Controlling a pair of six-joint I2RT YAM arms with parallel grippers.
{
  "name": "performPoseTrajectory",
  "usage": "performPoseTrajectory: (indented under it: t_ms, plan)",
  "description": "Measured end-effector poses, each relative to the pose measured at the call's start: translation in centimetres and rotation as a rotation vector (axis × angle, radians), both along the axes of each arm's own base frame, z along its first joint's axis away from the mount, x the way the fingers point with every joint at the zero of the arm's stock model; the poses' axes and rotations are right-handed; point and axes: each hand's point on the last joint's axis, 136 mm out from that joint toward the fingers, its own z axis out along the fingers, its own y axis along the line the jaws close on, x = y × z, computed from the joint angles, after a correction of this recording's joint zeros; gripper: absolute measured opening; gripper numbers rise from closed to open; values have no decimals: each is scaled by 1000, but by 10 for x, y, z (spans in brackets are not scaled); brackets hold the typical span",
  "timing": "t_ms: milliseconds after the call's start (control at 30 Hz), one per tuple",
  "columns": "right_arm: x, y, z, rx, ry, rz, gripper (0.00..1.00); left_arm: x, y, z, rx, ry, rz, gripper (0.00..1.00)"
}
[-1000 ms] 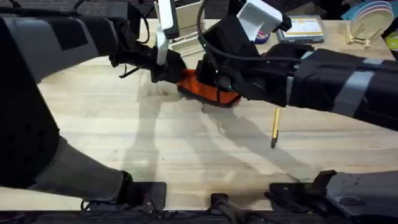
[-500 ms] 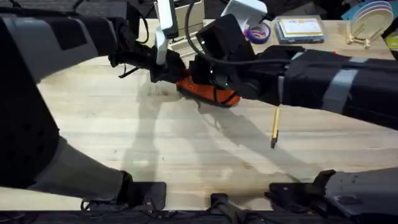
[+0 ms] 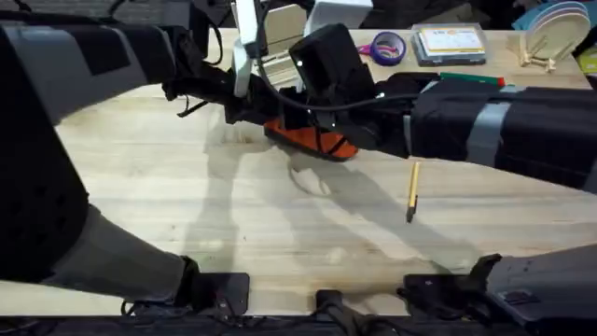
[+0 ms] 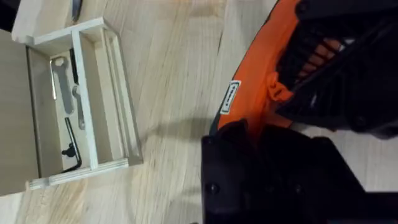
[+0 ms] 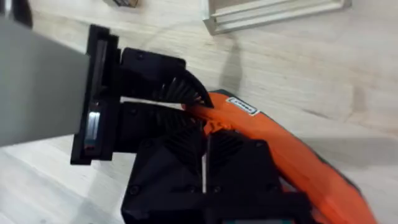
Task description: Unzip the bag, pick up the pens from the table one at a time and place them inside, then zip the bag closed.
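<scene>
Pale plank table (image 3: 233,215). Bag (image 3: 312,142), orange, at 12 o'clock, slightly left of centre; one pen (image 3: 412,189) lying well apart at 4 o'clock from it. Left gripper (image 4: 249,124) closed on the bag's end by the label. Right gripper (image 5: 204,127) pinched shut at the bag's top edge, beside the left (apparently on the zipper pull, though that is hidden). Judgement: unzipping in hand. Best done with the left anchoring firmly while the right draws straight along the zipper line, not lifting.
</scene>
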Motion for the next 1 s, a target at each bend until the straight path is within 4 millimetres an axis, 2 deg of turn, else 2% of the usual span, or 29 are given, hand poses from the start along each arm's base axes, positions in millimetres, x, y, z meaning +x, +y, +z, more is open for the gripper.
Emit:
performPoseTrajectory:
  t_ms: [467,567,600,667,700,833,933,967,1000]
  plan:
    - [-1,5,1,-101,-85,124,38,3,4,0,6,-6,11,43]
    - [0,16,12,-64,-125,149,282,2,3,0,8,-6,8,43]
    - [1,19,19,-57,-146,152,406,2,3,0,10,-8,6,43]
    - [5,12,21,-85,-161,142,658,2,5,0,5,-5,7,43]
    - [8,9,22,-95,-168,139,740,2,5,0,6,-7,7,43]
    - [9,5,29,-110,-190,137,822,2,5,0,5,-8,6,43]
    - [6,4,44,-104,-223,137,900,2,4,0,6,-10,4,43]
    - [2,4,50,-105,-237,148,974,2,3,0,7,-12,2,42]
    - [-1,4,55,-110,-247,158,991,2,3,0,9,-13,1,43]
